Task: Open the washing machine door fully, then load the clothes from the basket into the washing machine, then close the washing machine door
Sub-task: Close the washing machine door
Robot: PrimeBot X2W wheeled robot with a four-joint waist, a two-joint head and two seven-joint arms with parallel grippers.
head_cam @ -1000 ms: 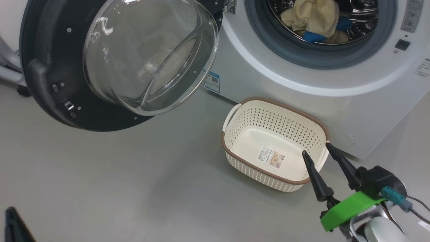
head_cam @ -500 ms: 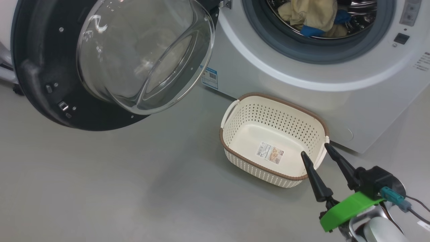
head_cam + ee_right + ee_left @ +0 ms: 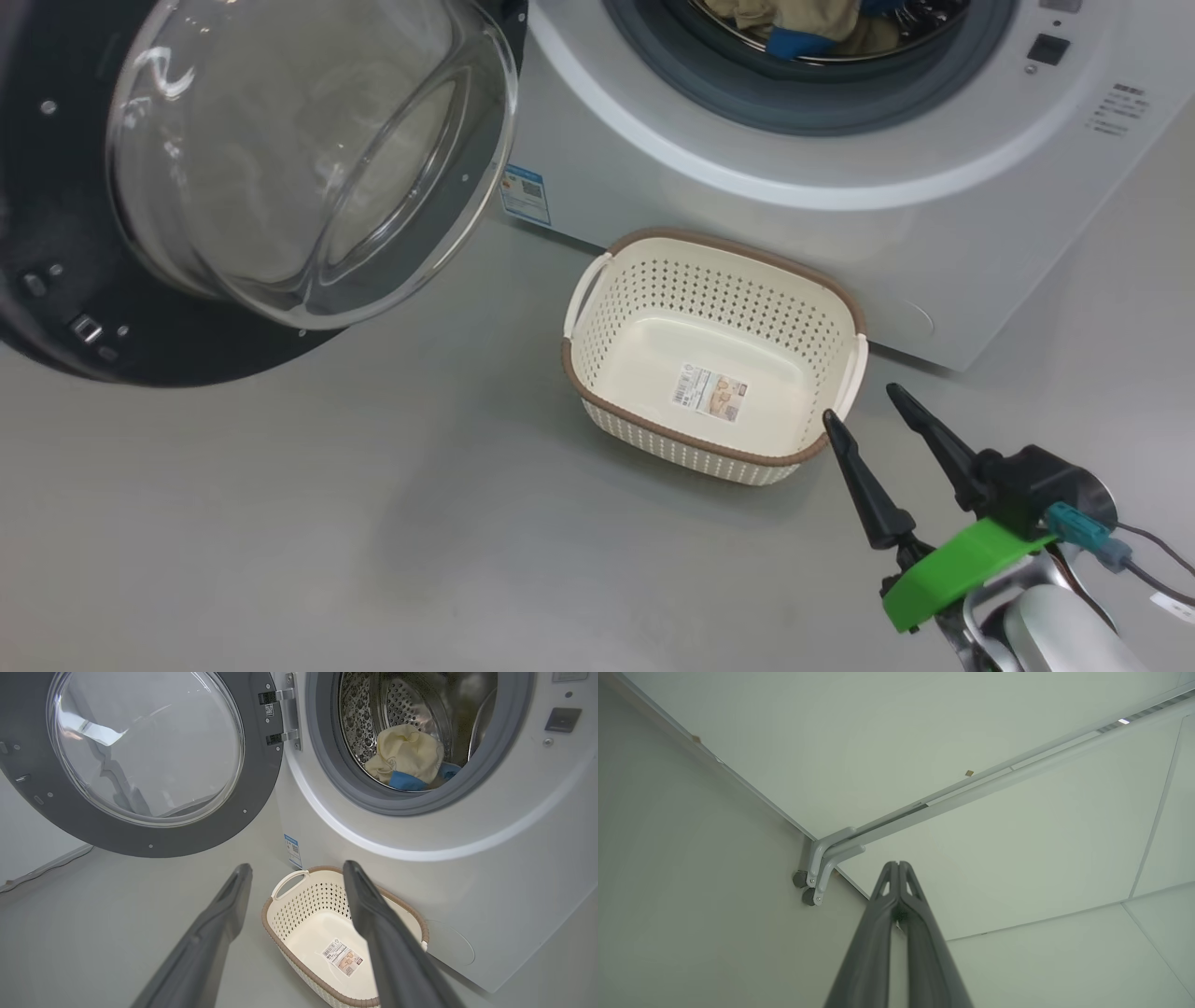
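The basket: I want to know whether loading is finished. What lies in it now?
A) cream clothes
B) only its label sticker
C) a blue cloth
B: the basket has a bare bottom but for the label sticker, while the clothes lie inside the washing machine.

You faced a white washing machine [image 3: 514,826] with a grey gasket [image 3: 325,765] and a dotted steel drum [image 3: 369,714]. Its door [image 3: 154,841] showed a glossy black rim; the clothes [image 3: 406,756] were cream-yellow and blue; the cream basket [image 3: 709,285] had perforated sides and a brown rim.
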